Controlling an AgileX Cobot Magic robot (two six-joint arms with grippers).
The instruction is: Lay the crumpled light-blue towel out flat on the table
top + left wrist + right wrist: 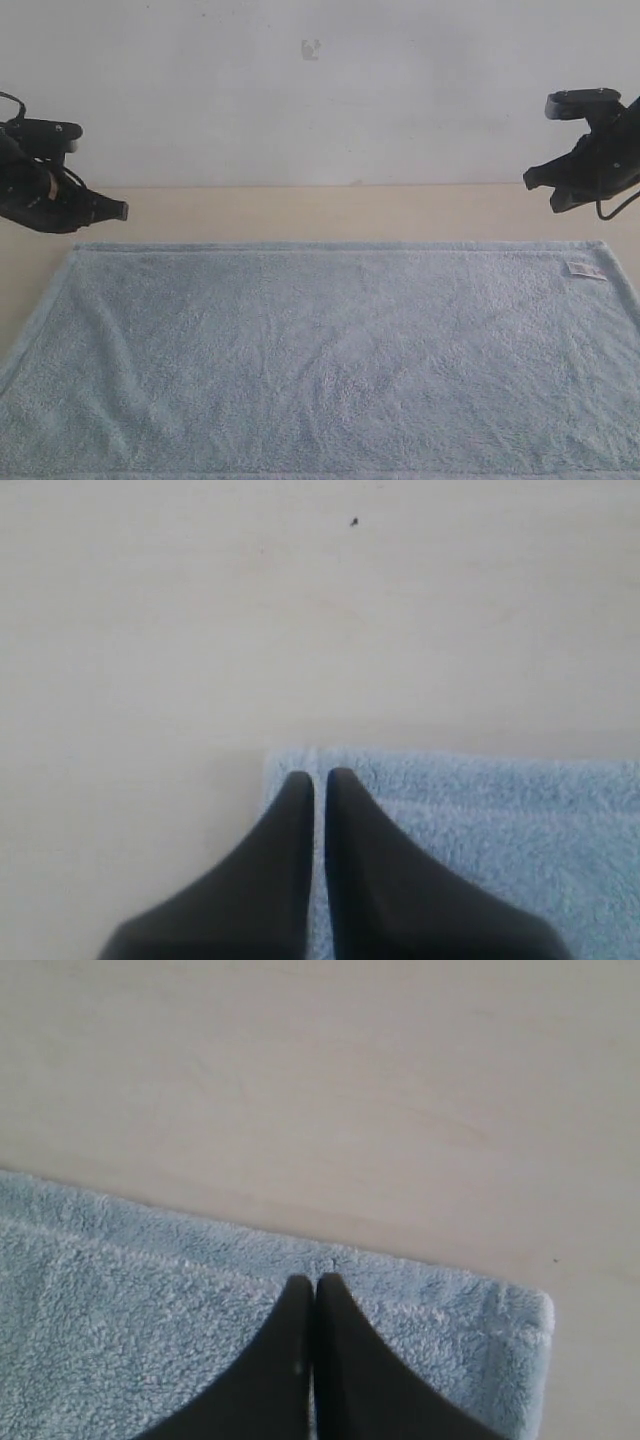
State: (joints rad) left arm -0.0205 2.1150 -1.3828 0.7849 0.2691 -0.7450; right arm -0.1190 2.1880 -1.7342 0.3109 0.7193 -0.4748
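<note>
Both jaws hang pinched together, empty, over far corners of the flat towel.

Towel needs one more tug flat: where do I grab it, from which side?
Pinch the hem of the towel at its two far corners. It lies flat with bare table beside it, and the left gripper and right gripper each hover near one corner, so open the fingers and come straight down.

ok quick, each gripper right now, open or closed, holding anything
left gripper: closed, holding nothing
right gripper: closed, holding nothing
</note>
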